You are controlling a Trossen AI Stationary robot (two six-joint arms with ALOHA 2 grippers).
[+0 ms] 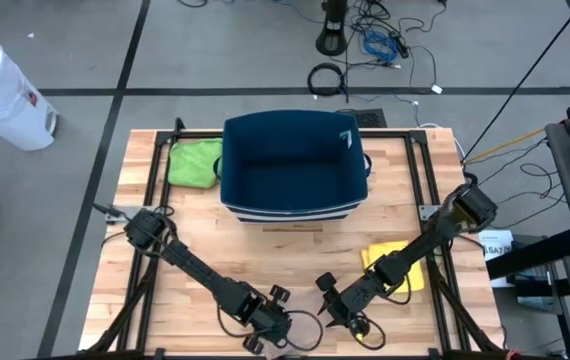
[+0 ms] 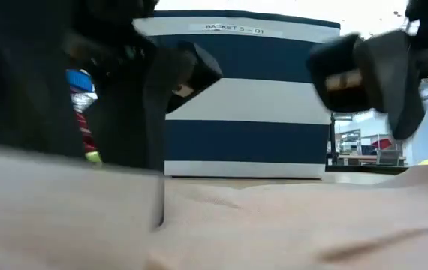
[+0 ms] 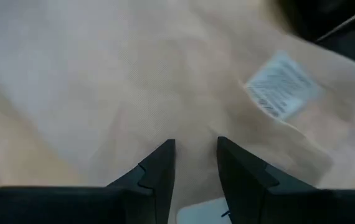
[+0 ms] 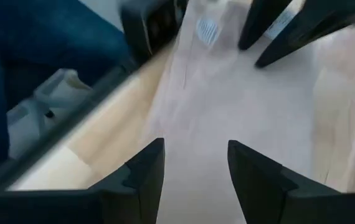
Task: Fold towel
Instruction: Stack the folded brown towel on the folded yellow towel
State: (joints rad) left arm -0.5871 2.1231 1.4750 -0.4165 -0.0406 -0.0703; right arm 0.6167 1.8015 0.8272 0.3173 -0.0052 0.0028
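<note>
The beige towel [image 3: 103, 74] lies flat on the tabletop [image 1: 405, 170], right under both claws. The left claw [image 3: 196, 144] hangs low over it, fingers slightly parted with only bare cloth in the gap; a white label [image 3: 281, 84] sits just ahead of it. The right claw [image 4: 196, 144] is close beside the left one, fingers spread and gripping nothing. Beyond both claws stands a blue striped basket [image 1: 295, 205], with a green cloth [image 1: 195, 162] beside it. A yellow cloth [image 1: 377, 255] lies behind the right claw, under its arm.
</note>
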